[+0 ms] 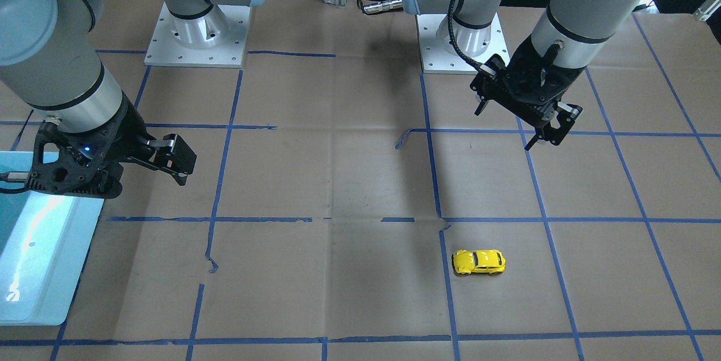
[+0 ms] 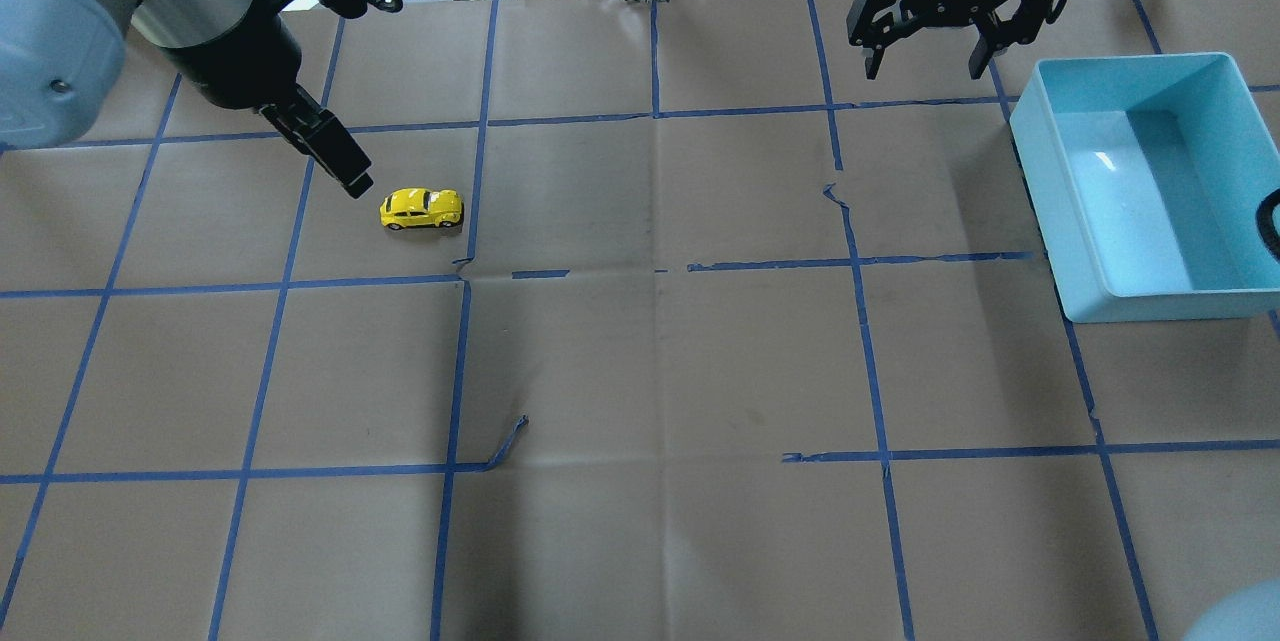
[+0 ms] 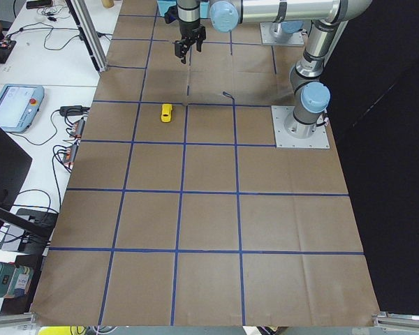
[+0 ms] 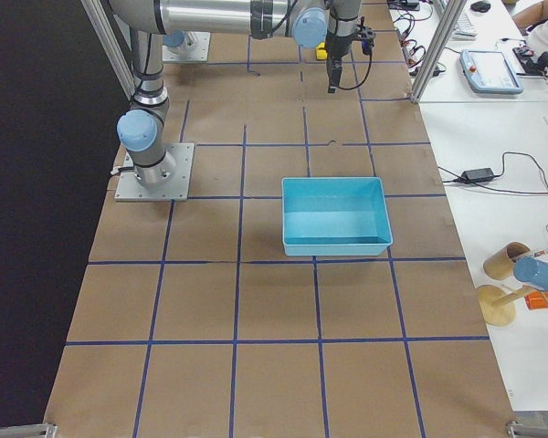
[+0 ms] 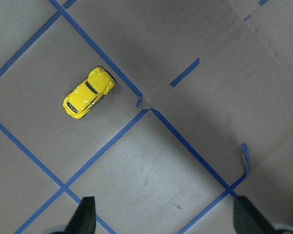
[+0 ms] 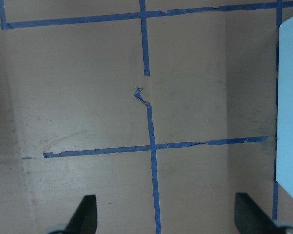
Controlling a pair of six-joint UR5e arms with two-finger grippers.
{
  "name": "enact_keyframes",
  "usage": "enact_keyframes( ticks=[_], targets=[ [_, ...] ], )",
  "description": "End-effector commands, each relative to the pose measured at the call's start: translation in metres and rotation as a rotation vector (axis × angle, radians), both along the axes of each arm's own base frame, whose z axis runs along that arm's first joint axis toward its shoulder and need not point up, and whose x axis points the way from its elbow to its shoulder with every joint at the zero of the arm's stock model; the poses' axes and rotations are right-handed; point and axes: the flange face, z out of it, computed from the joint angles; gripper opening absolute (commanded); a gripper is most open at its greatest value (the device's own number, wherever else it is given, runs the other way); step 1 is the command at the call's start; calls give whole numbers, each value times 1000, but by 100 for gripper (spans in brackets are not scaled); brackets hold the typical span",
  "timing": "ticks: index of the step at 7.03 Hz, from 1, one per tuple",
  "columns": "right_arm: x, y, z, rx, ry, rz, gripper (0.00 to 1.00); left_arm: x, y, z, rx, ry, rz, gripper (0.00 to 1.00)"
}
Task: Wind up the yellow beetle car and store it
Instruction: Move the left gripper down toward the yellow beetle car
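The yellow beetle car (image 2: pixel 421 209) is seen upright on its wheels on the paper-covered bench (image 2: pixel 650 371), well apart from the light-blue bin (image 2: pixel 1075 191), toward the robot's left. The left hand (image 1: pixel 503 129) is held spread above the bench, farther from the bin than the car. The right hand (image 2: pixel 922 69), likewise spread, is held near the bin.

Both arms hang raised, left gripper (image 5: pixel 166 217) and right gripper (image 2: pixel 922 71) spread wide, apparently empty.
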Motion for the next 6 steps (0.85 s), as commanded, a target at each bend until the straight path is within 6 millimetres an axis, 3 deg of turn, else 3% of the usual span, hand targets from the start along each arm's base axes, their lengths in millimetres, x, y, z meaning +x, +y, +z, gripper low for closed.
enact_keyframes(
  ticks=[1, 4, 6],
  targets=[
    [-3, -3, -3, 5, 34, 26, 100, 10, -18, -26, 21, 4, -360, 100],
    [-1, 1, 3, -6, 27, 17, 100, 14, -64, -90, 24, 12, -632, 100],
    [-2, -1, 6, -23, 29, 16, 100, 19, -105, -149, -24, -10, -795, 100]
  ],
)
